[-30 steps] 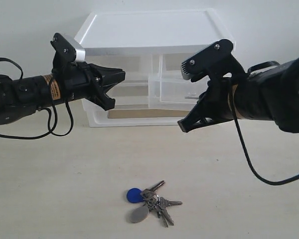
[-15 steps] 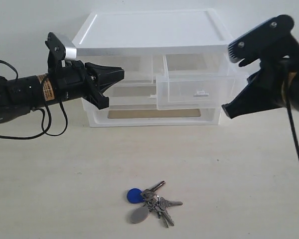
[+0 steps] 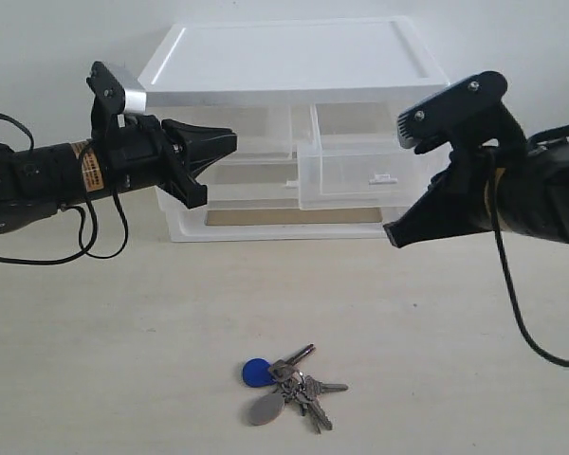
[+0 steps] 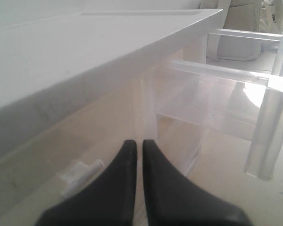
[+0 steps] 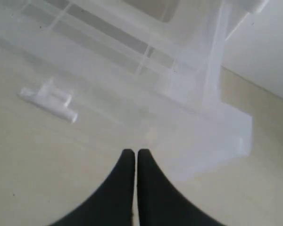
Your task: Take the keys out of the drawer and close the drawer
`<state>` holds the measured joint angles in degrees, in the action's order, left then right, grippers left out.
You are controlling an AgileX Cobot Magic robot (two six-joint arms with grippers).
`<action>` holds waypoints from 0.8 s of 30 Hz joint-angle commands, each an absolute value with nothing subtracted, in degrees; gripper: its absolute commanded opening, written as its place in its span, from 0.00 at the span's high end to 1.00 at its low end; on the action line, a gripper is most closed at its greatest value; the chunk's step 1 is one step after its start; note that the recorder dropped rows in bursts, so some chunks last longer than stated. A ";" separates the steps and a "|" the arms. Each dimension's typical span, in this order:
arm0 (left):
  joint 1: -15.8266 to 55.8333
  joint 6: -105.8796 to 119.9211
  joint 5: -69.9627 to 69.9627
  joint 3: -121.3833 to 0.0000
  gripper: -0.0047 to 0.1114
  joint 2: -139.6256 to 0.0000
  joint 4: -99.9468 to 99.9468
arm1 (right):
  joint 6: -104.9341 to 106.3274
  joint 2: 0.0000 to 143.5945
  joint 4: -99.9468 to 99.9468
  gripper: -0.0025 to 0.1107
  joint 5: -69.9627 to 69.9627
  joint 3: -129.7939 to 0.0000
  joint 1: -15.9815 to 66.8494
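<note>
The keys (image 3: 286,386), a silver bunch with a blue cap and a grey oval tag, lie on the table near the front, apart from both grippers. The drawer (image 3: 360,171), the translucent upper right one, stands pulled out of the white unit (image 3: 284,66); its tab handle (image 3: 383,176) (image 5: 49,102) faces forward. My right gripper (image 3: 391,237) (image 5: 135,152) is shut and empty, just in front of the drawer's lower right face. Shut and empty too, my left gripper (image 3: 229,140) (image 4: 138,142) hovers at the unit's upper left drawer.
The unit's upper left drawer (image 3: 251,142) and the full-width lower drawer (image 3: 294,216) are pushed in. Black cables (image 3: 512,303) hang from both arms above the table. Bare tabletop (image 3: 123,360) lies around the keys.
My right gripper swung out to the right and up, then came back left and down to the drawer's front. The left arm shifted slightly left early on, then held still.
</note>
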<state>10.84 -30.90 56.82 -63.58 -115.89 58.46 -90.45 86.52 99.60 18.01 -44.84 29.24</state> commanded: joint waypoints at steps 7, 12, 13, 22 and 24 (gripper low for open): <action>11.26 -31.31 53.57 -66.73 0.92 -117.46 53.60 | -87.79 96.84 99.95 0.98 21.53 -58.11 28.20; 11.26 -30.82 53.54 -66.73 0.92 -117.46 53.60 | -87.79 100.71 99.95 0.98 19.38 -62.13 25.76; 11.26 -30.81 53.54 -66.73 0.92 -117.46 53.48 | -87.79 101.36 99.95 0.98 19.06 -62.86 25.27; 11.26 -30.40 53.15 -66.73 0.92 -117.46 53.34 | -87.26 101.85 99.95 0.98 19.18 -66.10 24.42; 11.26 -30.40 52.88 -66.73 0.92 -117.46 53.34 | -87.26 101.85 99.95 0.98 17.30 -66.21 24.42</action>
